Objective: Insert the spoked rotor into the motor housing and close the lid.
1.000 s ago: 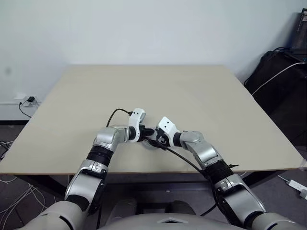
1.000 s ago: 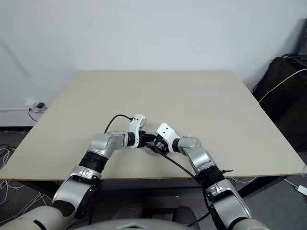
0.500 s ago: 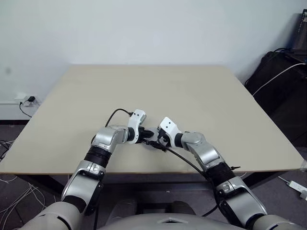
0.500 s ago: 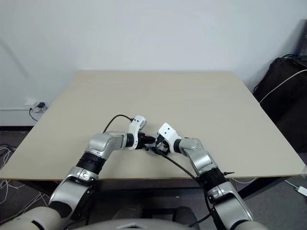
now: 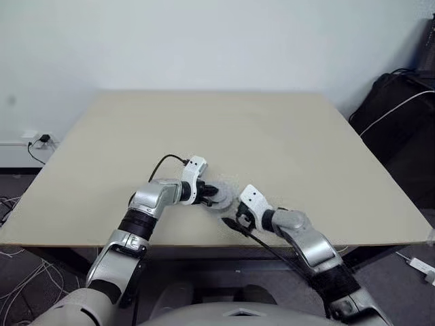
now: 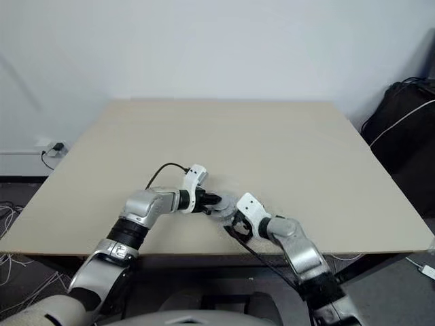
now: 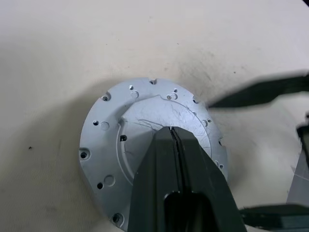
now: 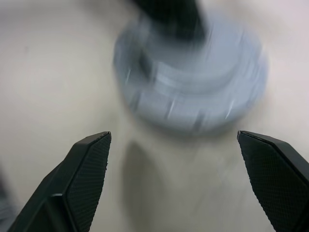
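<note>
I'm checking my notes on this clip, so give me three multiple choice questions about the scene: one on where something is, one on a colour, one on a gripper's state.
1. Where does the lid sit?
A. on the table
B. on the floor
C. lifted in the air

2. What colour is the lid?
A. red
B. silver
C. green

3. How are the right gripper's fingers?
A. shut on the lid
B. open
C. shut on a cable

Answers: 1 A, it lies flat on the table. 2 B, bare shiny metal. 3 B, its fingers stand wide apart, short of the lid.
</note>
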Controlling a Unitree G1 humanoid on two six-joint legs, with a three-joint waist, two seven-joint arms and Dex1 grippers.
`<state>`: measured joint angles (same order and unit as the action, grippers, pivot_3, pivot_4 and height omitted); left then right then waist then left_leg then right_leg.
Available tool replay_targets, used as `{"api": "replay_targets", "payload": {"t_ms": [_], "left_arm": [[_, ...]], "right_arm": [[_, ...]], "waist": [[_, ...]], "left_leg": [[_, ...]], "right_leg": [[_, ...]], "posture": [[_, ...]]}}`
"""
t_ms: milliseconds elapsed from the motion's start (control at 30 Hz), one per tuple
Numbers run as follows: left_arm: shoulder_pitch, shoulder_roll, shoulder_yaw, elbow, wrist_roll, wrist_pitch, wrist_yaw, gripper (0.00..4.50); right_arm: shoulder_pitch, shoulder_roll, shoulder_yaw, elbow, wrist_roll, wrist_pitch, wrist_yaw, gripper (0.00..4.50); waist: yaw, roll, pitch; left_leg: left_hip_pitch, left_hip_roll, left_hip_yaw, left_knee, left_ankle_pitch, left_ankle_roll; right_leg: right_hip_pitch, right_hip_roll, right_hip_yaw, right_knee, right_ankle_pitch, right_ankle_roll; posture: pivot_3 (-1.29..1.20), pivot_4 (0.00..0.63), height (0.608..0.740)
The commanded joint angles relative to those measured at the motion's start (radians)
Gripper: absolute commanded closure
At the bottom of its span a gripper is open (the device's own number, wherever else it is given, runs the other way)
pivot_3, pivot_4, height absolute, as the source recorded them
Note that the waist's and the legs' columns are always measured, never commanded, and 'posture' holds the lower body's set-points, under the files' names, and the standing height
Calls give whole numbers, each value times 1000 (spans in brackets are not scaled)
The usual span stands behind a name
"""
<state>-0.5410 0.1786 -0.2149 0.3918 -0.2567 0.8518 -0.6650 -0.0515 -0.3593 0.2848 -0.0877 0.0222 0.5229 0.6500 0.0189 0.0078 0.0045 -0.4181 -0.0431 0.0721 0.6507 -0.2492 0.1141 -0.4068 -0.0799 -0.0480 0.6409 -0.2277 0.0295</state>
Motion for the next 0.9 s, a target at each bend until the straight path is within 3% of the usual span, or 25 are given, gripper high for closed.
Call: {"api": "replay_targets", "payload": {"t_ms": [33, 233, 433, 567, 900], "left_arm": [[26, 11, -28, 40, 31, 41, 11, 4500], [30, 10, -28, 40, 32, 33, 7, 4500], [28, 7, -32, 52, 35, 25, 0, 4500], [24, 8, -35, 57, 37, 23, -3, 4500], [28, 8, -36, 51, 36, 24, -9, 4500]], "right_arm": [[22, -4, -114, -181, 73, 11, -28, 35], [117, 102, -263, -298, 182, 100, -158, 35], [85, 326, -387, -196, 302, 275, -343, 35], [22, 444, -470, -140, 433, 394, -389, 35], [-61, 476, -532, -11, 596, 502, -433, 35]], "waist": [[-1, 0, 1], [2, -4, 2], [0, -2, 3], [0, 0, 4], [-4, 4, 2]], "left_leg": [[-1, 0, 0, 0, 0, 0], [0, 0, 0, -1, 0, 0], [0, 0, 0, -2, 0, 0], [0, 0, 0, -3, 0, 0], [0, 0, 0, -5, 0, 0]], "right_leg": [[-1, 0, 0, 0, 0, 0], [-1, 0, 0, 0, -1, 0], [-1, 0, 0, 0, -1, 0], [-1, 0, 0, 0, -1, 0], [-2, 0, 0, -1, -2, -1]], "posture": [[0, 0, 740], [0, 0, 740], [0, 0, 740], [0, 0, 740], [0, 0, 740]]}}
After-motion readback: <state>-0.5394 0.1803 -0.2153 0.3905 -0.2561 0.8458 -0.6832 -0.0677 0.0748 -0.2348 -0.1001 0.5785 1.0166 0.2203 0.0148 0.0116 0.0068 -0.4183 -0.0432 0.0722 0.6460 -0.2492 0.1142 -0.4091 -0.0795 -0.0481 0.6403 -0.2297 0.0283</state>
